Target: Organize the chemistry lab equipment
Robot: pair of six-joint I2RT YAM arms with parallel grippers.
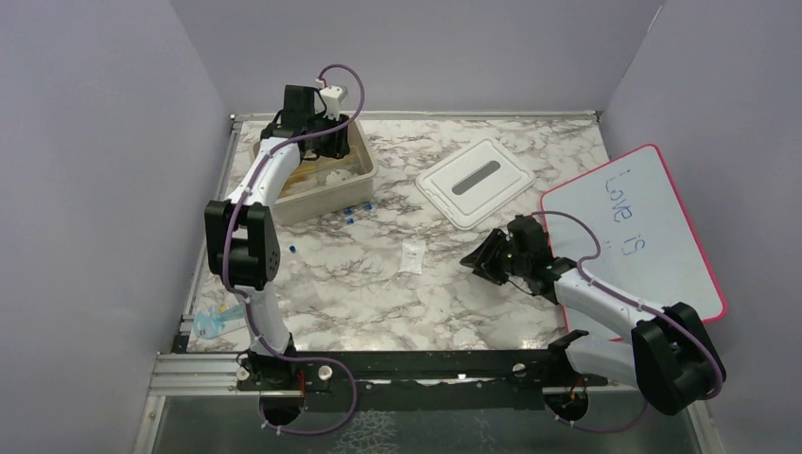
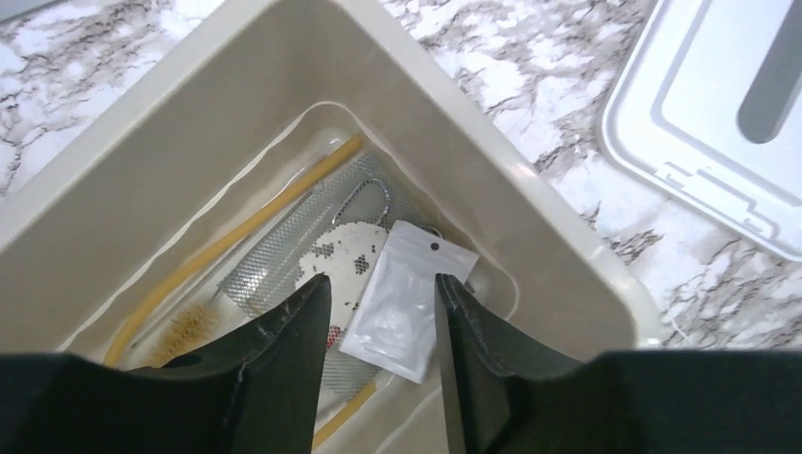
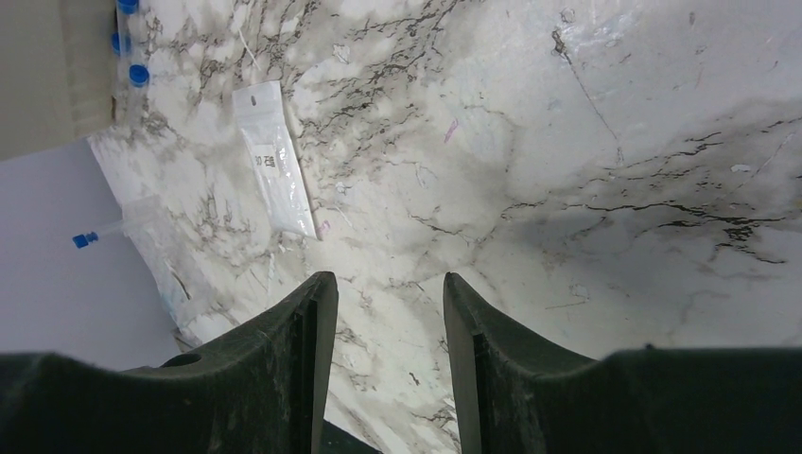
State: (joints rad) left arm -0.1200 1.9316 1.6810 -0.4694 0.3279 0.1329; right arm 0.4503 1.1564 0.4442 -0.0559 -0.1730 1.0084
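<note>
**Left arm.** The left gripper hung over the beige bin with its 2 jaws partly apart. A white pouch lay in the gap between them, down on the bin floor. Neither jaw visibly pinched it, though its right edge was hidden behind the right-hand jaw. The wire gauze lay under the pouch and reached out ahead of the left-hand jaw. The amber tubing ran along the bin wall further out on that side. The brush showed its bristles just left of the left-hand jaw. The white lid lay outside the bin, well off to the right of the jaws.

**Right arm.** The right gripper hung over the marble table with its 2 jaws apart and nothing between them. A printed packet lay flat ahead of the left-hand jaw, apart from it. The blue-capped pieces lay further ahead and to the left. In the top view, the whiteboard lay behind this gripper, on the side away from the packet.
</note>
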